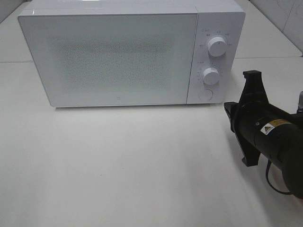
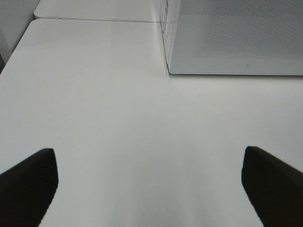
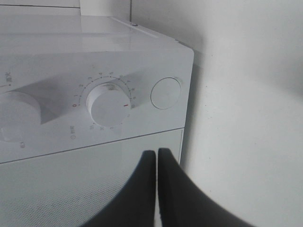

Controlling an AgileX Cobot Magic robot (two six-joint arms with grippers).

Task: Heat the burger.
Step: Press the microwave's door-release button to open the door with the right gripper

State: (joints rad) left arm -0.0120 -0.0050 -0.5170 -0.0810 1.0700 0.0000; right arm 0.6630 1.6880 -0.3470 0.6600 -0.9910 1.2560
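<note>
The burger is out of view. A white microwave (image 1: pixel 118 56) stands at the back of the table with its door shut. My right gripper (image 1: pixel 228 108) is shut and empty, and hangs just right of the microwave's control panel, pointing toward it. In the right wrist view the shut fingertips (image 3: pixel 156 153) sit before the door's edge, below a dial (image 3: pixel 110 103) and a round button (image 3: pixel 165 92). My left gripper (image 2: pixel 151 189) is open wide over bare table, with one finger (image 2: pixel 28 184) at each side. The microwave's door corner (image 2: pixel 236 38) lies ahead of it.
Two white dials (image 1: pixel 217 46) (image 1: pixel 210 75) and a round button (image 1: pixel 205 94) sit on the microwave's right panel. The white tabletop (image 1: pixel 118 165) spreads in front. A seam between table sections runs behind the microwave (image 2: pixel 94 20).
</note>
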